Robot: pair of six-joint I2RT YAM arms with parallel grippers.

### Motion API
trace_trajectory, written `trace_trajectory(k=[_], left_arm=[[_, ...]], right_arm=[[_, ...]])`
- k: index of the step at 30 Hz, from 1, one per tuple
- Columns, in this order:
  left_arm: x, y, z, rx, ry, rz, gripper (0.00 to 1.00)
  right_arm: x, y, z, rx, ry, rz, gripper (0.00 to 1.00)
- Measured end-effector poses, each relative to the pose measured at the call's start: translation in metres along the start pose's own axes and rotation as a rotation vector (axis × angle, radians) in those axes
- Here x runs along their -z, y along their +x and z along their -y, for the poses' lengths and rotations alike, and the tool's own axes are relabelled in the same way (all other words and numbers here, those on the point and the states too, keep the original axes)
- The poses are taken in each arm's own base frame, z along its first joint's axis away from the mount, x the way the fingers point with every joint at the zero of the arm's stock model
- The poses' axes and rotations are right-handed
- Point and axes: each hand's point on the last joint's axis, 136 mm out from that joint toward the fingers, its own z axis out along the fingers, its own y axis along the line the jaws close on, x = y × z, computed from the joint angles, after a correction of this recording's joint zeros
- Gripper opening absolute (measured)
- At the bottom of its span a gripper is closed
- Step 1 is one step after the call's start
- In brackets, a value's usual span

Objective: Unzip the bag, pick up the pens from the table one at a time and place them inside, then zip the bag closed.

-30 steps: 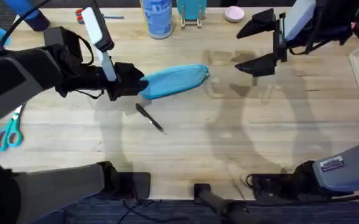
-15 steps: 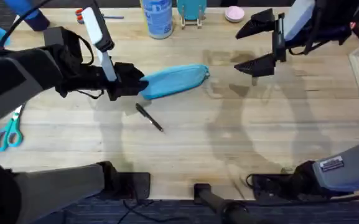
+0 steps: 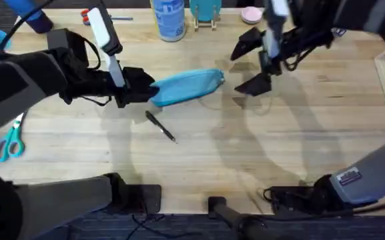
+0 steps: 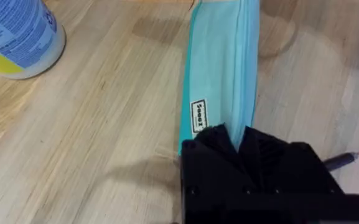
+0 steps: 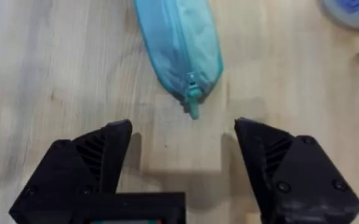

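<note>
The pen lies untouched on the table, left of centre in the overhead frame, just below the bag; none has been stowed, so unzipping is the step in hand. The left hand has not moved: it is clenched on the bag's left end, and its wrist view shows the dark fingers pinching the turquoise fabric, the arm stretched in from the frame's left edge. What has changed lies farther up: within the last half second the right hand has swung leftward from the upper right toward the bag's right end, and now hangs near it, not touching, fingers spread wide. Its wrist view frames the zipper pull just beyond the parted fingers, so a pinch on that tab looks imminent.
</note>
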Motion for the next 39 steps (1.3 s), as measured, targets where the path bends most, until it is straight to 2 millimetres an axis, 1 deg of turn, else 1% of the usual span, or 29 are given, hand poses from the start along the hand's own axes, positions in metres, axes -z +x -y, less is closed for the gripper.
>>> trace_trajectory(k=[4,8,11,15,20,21,23,26,28,31,35,38,39], left_arm=[[0.000,0.000,0.000,0.000,0.000,0.000,0.042],[0.000,0.000,0.000,0.000,0.000,0.000,0.042],[0.000,0.000,0.000,0.000,0.000,0.000,0.042],[0.000,0.000,0.000,0.000,0.000,0.000,0.042],[0.000,0.000,0.000,0.000,0.000,0.000,0.042],[0.000,0.000,0.000,0.000,0.000,0.000,0.042],[0.000,0.000,0.000,0.000,0.000,0.000,0.042],[0.000,0.000,0.000,0.000,0.000,0.000,0.042],[0.000,0.000,0.000,0.001,0.000,0.000,0.042],[0.000,0.000,0.000,0.000,0.000,0.000,0.042],[0.000,0.000,0.000,0.000,0.000,0.000,0.042],[0.000,0.000,0.000,0.000,0.000,0.000,0.042],[0.000,0.000,0.000,0.000,0.000,0.000,0.042]], right_arm=[[-0.025,0.010,-0.005,-0.023,-0.052,-0.023,0.996],[-0.039,0.008,-0.004,-0.007,-0.065,-0.020,0.996],[-0.043,0.001,0.000,0.021,-0.051,-0.008,0.996],[-0.048,-0.005,-0.001,0.038,-0.054,-0.002,0.996],[-0.050,-0.008,-0.002,0.038,-0.058,0.000,0.995],[-0.050,-0.008,-0.002,0.038,-0.058,0.000,0.971],[-0.050,-0.008,-0.002,0.037,-0.058,0.002,0.904],[-0.050,-0.008,-0.002,0.035,-0.058,0.003,0.759],[-0.050,-0.008,-0.002,0.036,-0.057,0.003,0.654],[-0.050,-0.008,0.000,0.038,-0.050,0.004,0.469],[-0.050,-0.008,0.001,0.038,-0.048,0.004,0.284],[-0.050,-0.008,0.001,0.038,-0.048,0.005,0.082],[-0.050,-0.008,0.000,0.037,-0.050,0.005,0.048]])
